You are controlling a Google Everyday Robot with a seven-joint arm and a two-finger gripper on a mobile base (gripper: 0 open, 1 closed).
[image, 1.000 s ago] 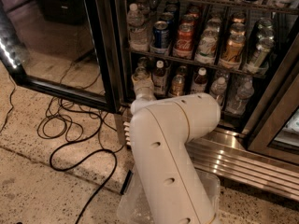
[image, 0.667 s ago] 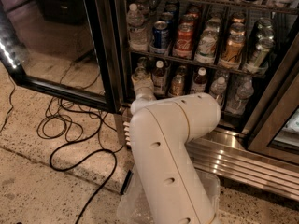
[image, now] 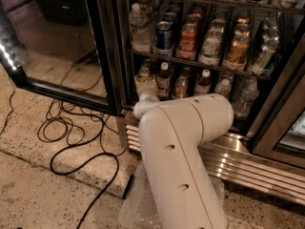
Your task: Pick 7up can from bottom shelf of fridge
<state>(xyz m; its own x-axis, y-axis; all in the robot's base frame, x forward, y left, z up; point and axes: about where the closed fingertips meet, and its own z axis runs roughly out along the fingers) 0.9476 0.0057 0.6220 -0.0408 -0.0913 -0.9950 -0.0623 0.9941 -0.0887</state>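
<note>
The fridge [image: 112, 56] stands open, its glass door [image: 52, 42] swung out to the left. The bottom shelf [image: 190, 95] holds brown white-capped bottles [image: 163, 78] and clear water bottles [image: 244, 97]. A small pale, whitish-green can shape [image: 144, 83] stands at the shelf's left end; it looks like the 7up can. My white arm [image: 183, 151] fills the foreground and reaches to that spot. The gripper [image: 144, 97] is at the arm's far end, right at the pale can, in view beyond the arm.
The rack above holds a blue can [image: 164, 34], a red can [image: 188, 39] and more cans and bottles. The ribbed steel base grille [image: 252, 168] runs under the shelf. Black cables [image: 71, 128] loop on the speckled floor at left.
</note>
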